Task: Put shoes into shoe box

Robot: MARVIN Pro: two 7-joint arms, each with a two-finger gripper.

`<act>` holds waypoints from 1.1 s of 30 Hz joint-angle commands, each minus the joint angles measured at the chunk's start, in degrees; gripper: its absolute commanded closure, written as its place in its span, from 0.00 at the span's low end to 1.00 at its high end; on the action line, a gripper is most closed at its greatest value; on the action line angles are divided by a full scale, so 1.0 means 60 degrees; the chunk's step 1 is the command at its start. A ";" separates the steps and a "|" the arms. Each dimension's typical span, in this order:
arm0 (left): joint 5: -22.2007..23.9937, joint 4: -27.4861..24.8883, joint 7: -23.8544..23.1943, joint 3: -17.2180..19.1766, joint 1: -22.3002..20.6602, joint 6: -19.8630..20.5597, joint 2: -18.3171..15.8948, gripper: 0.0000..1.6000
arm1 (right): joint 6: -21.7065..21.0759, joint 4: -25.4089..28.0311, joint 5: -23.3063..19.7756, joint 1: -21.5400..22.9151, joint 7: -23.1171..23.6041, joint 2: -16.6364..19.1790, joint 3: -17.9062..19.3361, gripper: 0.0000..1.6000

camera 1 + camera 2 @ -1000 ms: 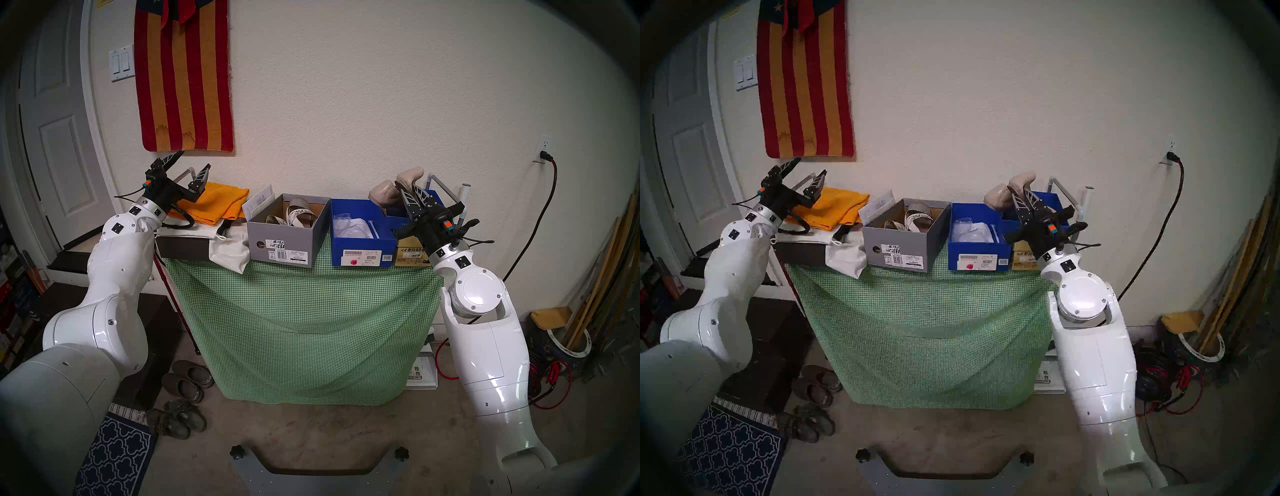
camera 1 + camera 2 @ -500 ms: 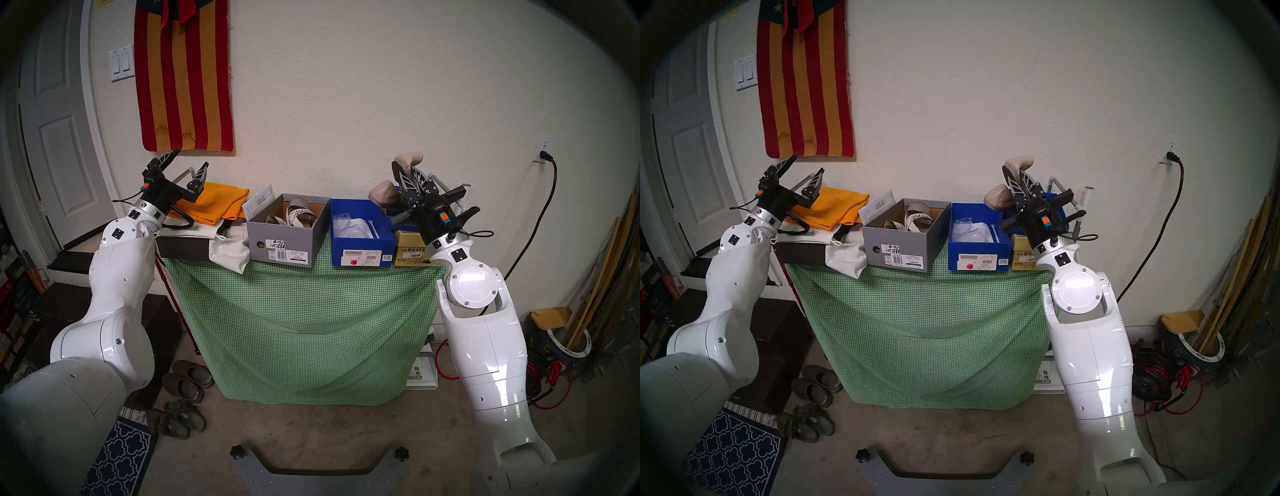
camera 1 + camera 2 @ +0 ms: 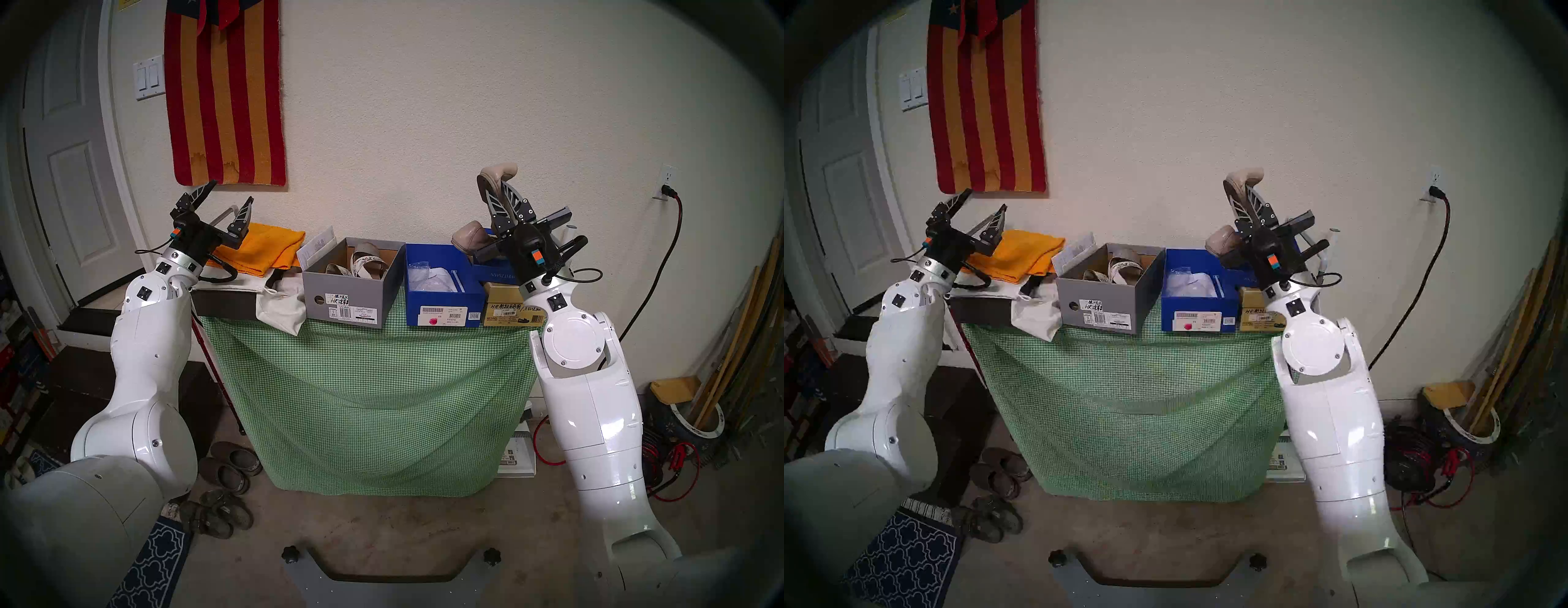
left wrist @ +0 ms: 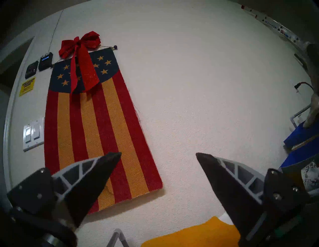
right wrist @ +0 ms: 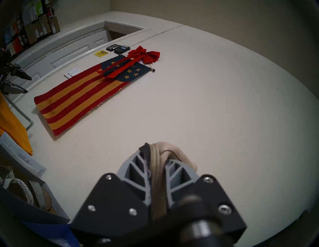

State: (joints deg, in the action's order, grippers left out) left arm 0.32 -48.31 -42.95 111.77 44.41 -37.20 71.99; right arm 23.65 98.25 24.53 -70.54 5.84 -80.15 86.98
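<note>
My right gripper (image 3: 494, 189) is shut on a beige ballet flat (image 3: 497, 176), held up in the air above the right end of the table, toe up near the wall. In the right wrist view the flat (image 5: 172, 148) sits pinched between the fingers. The second beige flat (image 3: 469, 235) lies behind the open blue shoe box (image 3: 441, 297), which holds white paper. The grey shoe box (image 3: 339, 297) holds the strappy sandals (image 3: 365, 263). My left gripper (image 3: 231, 192) is open and empty, raised above the table's left end.
An orange cloth (image 3: 263, 246) and a white bag (image 3: 284, 305) lie at the table's left. A gold box (image 3: 505, 312) stands right of the blue box. The green checked tablecloth (image 3: 373, 382) hangs in front. Dark clogs (image 3: 229, 467) sit on the floor. The wall is close behind.
My right gripper has lifted the beige flat up and away from the other flat. The left arm has risen slightly, its gripper staying open.
</note>
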 commanded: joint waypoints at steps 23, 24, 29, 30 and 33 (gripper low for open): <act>-0.0013 -0.2759 0.0543 0.0379 0.1616 0.0713 0.0691 0.00 | 0.0893 -0.0945 0.1913 0.2407 -0.1176 -0.0808 -0.1066 1.00; -0.0019 -0.2884 0.0570 0.0394 0.1686 0.0762 0.0720 0.00 | 0.0913 -0.0971 0.1953 0.2446 -0.1237 -0.0839 -0.1082 1.00; -0.0067 -0.3635 0.0732 0.0487 0.2107 0.1081 0.0903 0.00 | 0.1031 -0.1102 0.2184 0.2625 -0.1604 -0.1000 -0.1143 1.00; -0.0082 -0.3799 0.0770 0.0507 0.2198 0.1156 0.0943 0.00 | 0.1055 -0.1135 0.2233 0.2655 -0.1686 -0.1029 -0.1152 1.00; -0.0142 -0.4229 0.0870 0.0559 0.2435 0.1373 0.1052 0.00 | 0.1121 -0.1221 0.2366 0.2724 -0.1898 -0.1101 -0.1166 1.00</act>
State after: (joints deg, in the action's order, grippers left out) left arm 0.18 -68.36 -38.72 114.75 55.38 -31.31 76.67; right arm 29.43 91.57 37.59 -56.73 -2.67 -84.76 80.30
